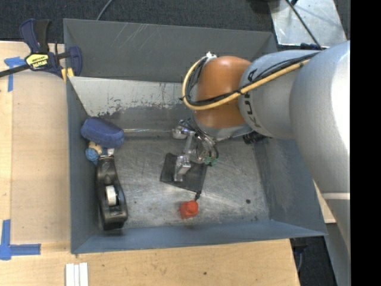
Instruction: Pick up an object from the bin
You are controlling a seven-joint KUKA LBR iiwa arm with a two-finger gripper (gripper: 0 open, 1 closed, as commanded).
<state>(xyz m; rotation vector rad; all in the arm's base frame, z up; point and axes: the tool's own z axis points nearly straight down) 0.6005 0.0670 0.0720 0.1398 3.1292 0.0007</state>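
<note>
My gripper (183, 169) hangs low over the middle of the bin, directly above a dark flat rectangular pad (194, 180) lying on the floor. Its lower end appears to meet the pad's top face. Whether the pad is gripped cannot be seen. A small red lump (189, 210) lies just in front of the pad, apart from the gripper.
A black tape dispenser (111, 196) lies along the left wall. Behind it sit a blue rounded thing (102, 131) and a small blue piece (92, 154). The arm with its orange cover and yellow cable fills the bin's right rear.
</note>
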